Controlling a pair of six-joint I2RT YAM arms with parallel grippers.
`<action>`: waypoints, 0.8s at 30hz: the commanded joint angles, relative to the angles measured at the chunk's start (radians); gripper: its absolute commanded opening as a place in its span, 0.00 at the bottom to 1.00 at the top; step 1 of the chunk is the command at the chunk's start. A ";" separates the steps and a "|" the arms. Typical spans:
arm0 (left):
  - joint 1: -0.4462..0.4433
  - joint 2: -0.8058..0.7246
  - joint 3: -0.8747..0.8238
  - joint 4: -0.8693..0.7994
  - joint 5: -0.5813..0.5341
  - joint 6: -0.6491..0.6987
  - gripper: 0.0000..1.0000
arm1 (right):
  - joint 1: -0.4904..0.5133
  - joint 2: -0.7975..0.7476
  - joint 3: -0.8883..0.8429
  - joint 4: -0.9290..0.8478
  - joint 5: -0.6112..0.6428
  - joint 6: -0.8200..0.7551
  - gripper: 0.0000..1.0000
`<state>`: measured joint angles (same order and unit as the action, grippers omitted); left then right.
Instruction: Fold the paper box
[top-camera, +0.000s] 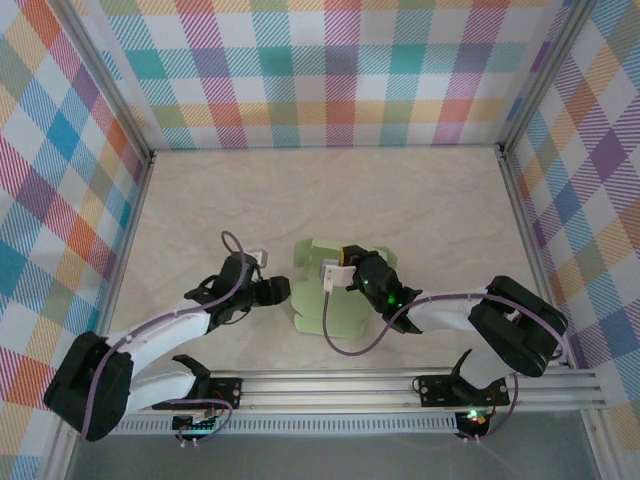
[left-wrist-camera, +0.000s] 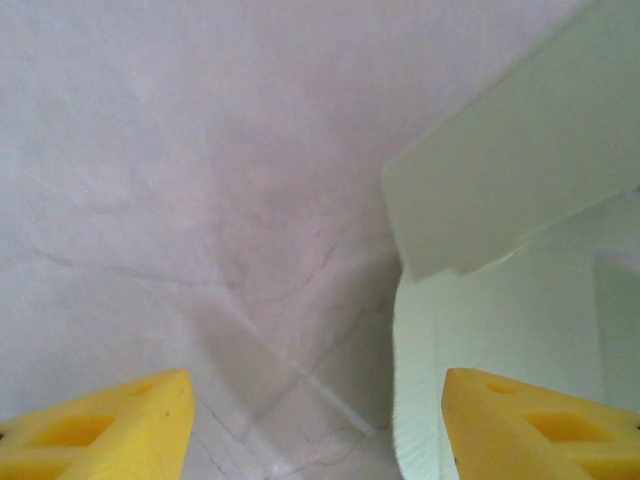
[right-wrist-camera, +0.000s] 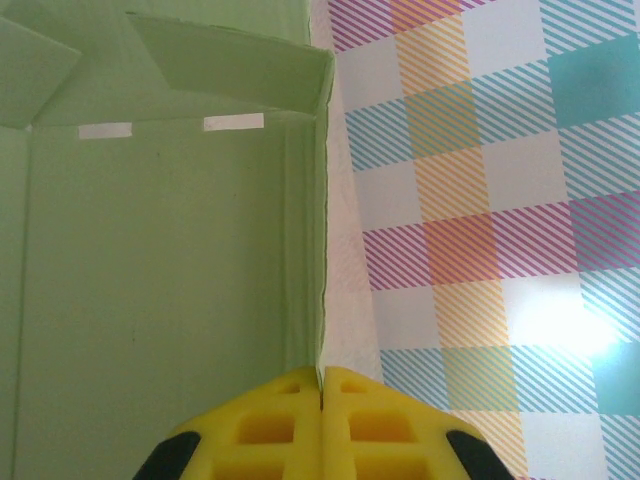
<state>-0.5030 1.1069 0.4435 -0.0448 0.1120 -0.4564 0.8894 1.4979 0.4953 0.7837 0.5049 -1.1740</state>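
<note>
The paper box (top-camera: 340, 312) is a pale green card cut-out, partly folded, lying mid-table between the two arms. My right gripper (top-camera: 337, 273) reaches onto it from the right. In the right wrist view its yellow fingers (right-wrist-camera: 322, 388) are shut on the thin edge of an upright wall of the paper box (right-wrist-camera: 150, 280), and two small flaps are bent inward at the far end. My left gripper (top-camera: 283, 293) sits at the box's left edge. Its jaws (left-wrist-camera: 320, 440) stand open over bare table, and the right finger (left-wrist-camera: 540, 425) overlaps the box's raised flap (left-wrist-camera: 520, 180).
The beige table (top-camera: 330, 190) is walled by plaid panels (top-camera: 330, 70) at the back and both sides. An aluminium rail (top-camera: 400, 385) with the arm bases runs along the near edge. Free tabletop lies behind the box.
</note>
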 joint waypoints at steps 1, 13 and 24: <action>0.104 -0.004 0.013 0.028 0.021 0.064 0.67 | -0.007 0.007 0.001 0.022 0.001 0.013 0.00; 0.236 0.421 0.339 0.128 0.210 0.218 0.49 | -0.007 -0.018 0.006 -0.006 0.000 0.008 0.00; 0.174 0.656 0.518 0.122 0.394 0.307 0.38 | -0.007 0.013 0.012 -0.001 0.004 -0.012 0.00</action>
<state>-0.2920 1.7485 0.9276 0.0864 0.4103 -0.1993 0.8894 1.4979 0.4953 0.7803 0.5049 -1.1820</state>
